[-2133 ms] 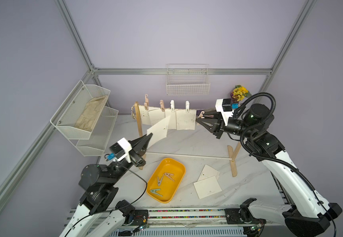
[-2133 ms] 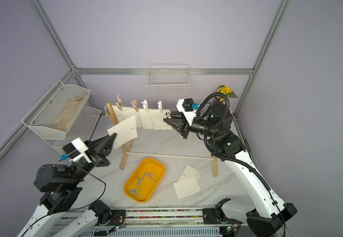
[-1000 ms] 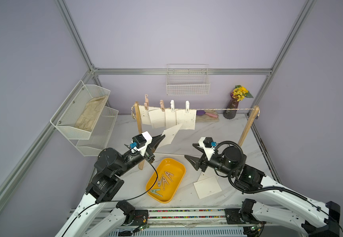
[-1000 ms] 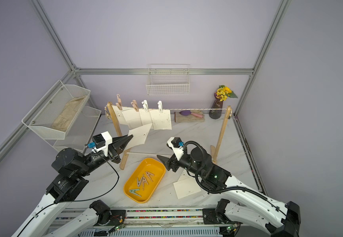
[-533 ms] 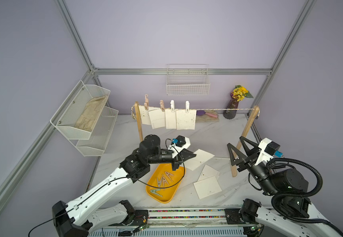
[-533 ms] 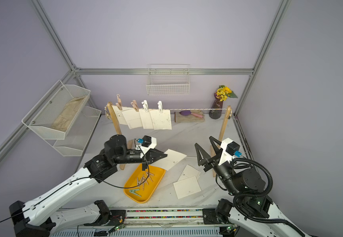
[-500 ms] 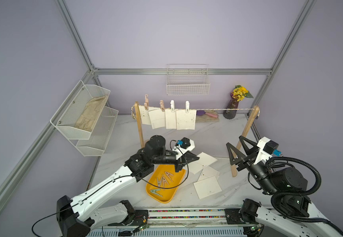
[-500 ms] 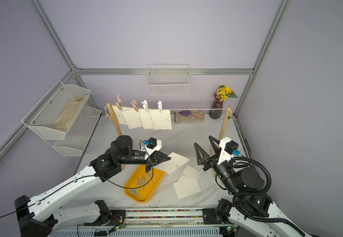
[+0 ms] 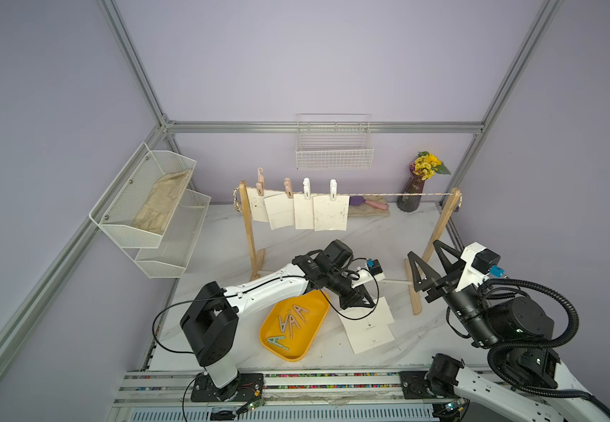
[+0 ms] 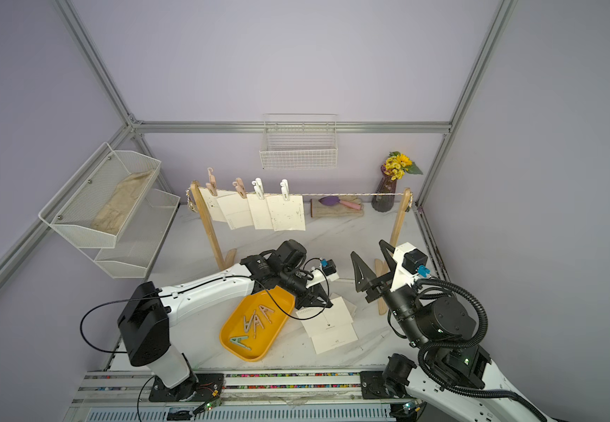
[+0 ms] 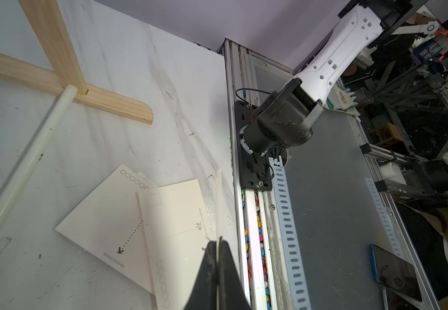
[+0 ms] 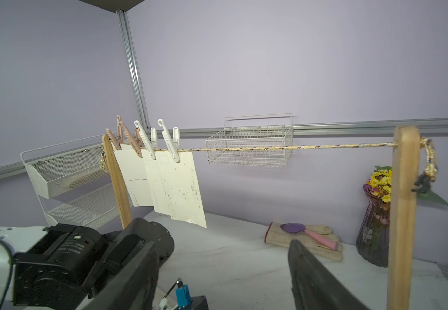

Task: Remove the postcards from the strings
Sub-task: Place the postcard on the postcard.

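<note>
Four postcards (image 9: 329, 213) hang on string (image 9: 387, 194) (four pegs (image 9: 333, 188)); left fingers (image 11: 212, 268) pinch loose postcard (image 11: 218, 201), right fingers (image 9: 420, 272) apart

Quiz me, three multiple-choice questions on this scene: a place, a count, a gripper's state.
1. Loose clothespins lie: A) in the yellow tray; B) in the wall basket; C) on the glove.
2. Postcards hanging on the string: A) two; B) four; C) six.
3. The left gripper, jaws: A) wide open; B) shut on a postcard; C) shut on a clothespin.
Answers: A, they sit inside its rim; B, four cards under four pins; B, closed jaws pinch a card's edge.
</note>
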Tool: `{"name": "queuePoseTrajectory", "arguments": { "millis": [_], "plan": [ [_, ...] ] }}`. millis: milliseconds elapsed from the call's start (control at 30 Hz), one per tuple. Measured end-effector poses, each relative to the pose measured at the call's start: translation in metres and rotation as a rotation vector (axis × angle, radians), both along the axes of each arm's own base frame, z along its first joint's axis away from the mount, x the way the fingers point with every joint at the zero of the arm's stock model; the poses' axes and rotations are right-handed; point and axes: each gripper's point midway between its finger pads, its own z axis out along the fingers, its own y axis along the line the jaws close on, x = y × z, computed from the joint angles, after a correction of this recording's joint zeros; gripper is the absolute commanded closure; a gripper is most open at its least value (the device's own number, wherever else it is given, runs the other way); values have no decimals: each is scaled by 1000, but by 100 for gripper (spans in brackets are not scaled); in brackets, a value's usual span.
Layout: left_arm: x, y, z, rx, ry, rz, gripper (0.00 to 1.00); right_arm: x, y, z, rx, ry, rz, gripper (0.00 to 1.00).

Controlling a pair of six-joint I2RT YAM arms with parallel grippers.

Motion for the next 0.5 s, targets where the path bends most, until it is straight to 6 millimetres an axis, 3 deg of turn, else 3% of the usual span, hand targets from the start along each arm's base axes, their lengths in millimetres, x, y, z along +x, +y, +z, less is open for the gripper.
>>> {"name": "queuePoseTrajectory", "arguments": {
  "millis": [133, 267, 433, 500],
  "plan": [
    [8, -12, -29, 98, 17, -57, 100, 1, 2, -1, -16, -2, 0, 23],
    [13, -9, -61, 212, 29, -89, 97, 2, 3, -1, -31, -7, -3, 23],
    [12, 4, -82, 306, 21, -111, 68, 7, 10, -2, -59, -3, -2, 22],
    [13, 7, -84, 329, 3, -111, 63, 8, 12, -4, -69, 0, 1, 21]
  ]
}}
